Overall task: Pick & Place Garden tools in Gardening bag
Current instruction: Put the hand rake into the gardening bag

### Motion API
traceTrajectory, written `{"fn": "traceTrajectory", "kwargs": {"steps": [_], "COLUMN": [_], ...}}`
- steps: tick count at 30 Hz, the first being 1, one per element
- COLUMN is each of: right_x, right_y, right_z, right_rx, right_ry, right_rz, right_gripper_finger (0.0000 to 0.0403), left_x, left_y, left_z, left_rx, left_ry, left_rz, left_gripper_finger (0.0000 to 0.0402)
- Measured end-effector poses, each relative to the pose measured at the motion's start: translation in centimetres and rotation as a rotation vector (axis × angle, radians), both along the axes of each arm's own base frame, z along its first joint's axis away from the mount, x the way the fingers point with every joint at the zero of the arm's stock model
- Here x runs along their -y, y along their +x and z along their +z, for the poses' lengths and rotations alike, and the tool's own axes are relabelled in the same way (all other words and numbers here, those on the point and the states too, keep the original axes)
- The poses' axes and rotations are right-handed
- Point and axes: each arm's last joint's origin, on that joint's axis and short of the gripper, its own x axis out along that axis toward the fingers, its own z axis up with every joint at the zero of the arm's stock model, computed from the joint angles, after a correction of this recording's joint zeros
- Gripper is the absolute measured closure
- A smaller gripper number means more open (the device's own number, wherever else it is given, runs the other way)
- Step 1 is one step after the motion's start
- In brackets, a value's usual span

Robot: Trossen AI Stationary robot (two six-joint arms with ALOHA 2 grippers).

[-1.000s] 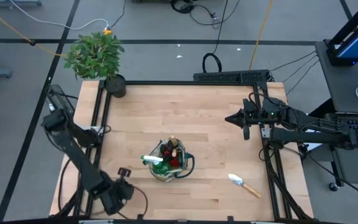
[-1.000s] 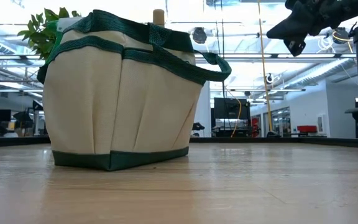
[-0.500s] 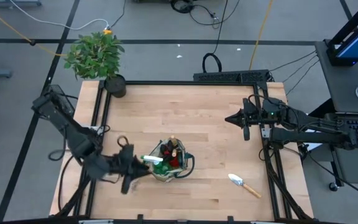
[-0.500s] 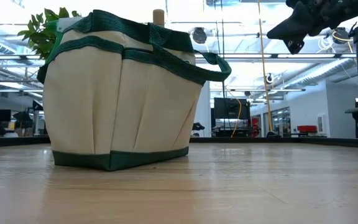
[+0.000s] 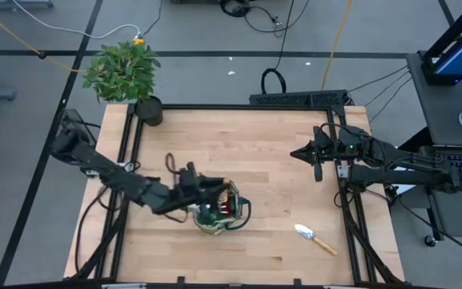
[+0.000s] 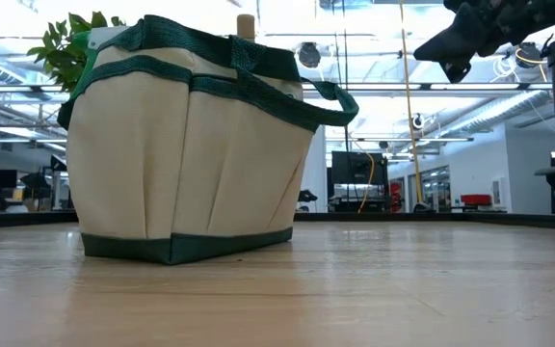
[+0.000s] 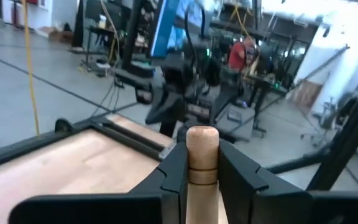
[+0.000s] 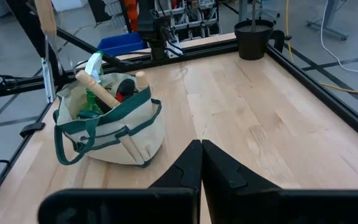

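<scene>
Gripping a wooden tool handle (image 7: 202,163) between its fingers, the left gripper (image 5: 207,193) hangs over the gardening bag (image 5: 220,210). The handle looks stiff and light, best held mid-shaft. One trowel (image 5: 314,238) lies right of the bag; the right gripper (image 5: 297,152) waits clenched, well apart.

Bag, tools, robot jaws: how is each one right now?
gardening bag: upright, open, tools inside.
trowel: lying on the table, outside the bag.
wooden handle: clamped by the left jaws.
left jaws: shut on the wooden handle, over the bag.
right jaws: shut, empty, raised.
potted plant: upright at table corner.
</scene>
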Motion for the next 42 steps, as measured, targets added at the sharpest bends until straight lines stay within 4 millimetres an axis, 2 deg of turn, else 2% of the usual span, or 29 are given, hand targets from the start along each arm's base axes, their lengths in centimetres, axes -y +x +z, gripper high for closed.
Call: {"fn": "traceTrajectory", "kwargs": {"steps": [4,15,21,30,37,42], "right_x": [0.0,0.0,0.0,0.0,0.0,0.0], "right_y": [0.0,0.0,0.0,0.0,0.0,0.0], "right_z": [0.0,0.0,0.0,0.0,0.0,0.0], "right_rx": [0.0,0.0,0.0,0.001,0.001,0.001], "right_ry": [0.0,0.001,0.001,0.013,0.019,0.018], "right_rz": [0.001,0.0,0.001,-0.003,-0.005,-0.005], "right_gripper_finger": [0.0403,0.0403,0.0403,0.0403,0.0403,0.0403], "left_x": [0.1,0.2,-0.6,-0.8,-0.9,-0.2], "left_y": [1.1,1.0,1.6,3.9,3.9,3.7], "left_z": [-1.3,-2.1,-2.8,-6.2,-6.0,-5.7], "left_rx": [-0.024,-0.072,-0.103,-0.189,-0.199,-0.155], "left_ry": [-0.019,-0.079,-0.095,-0.083,0.016,0.007], "left_rz": [-0.018,-0.025,0.011,0.008,0.066,0.075], "left_gripper_finger": [0.0339,0.0339,0.0339,0.0339,0.0339,0.0339]}}
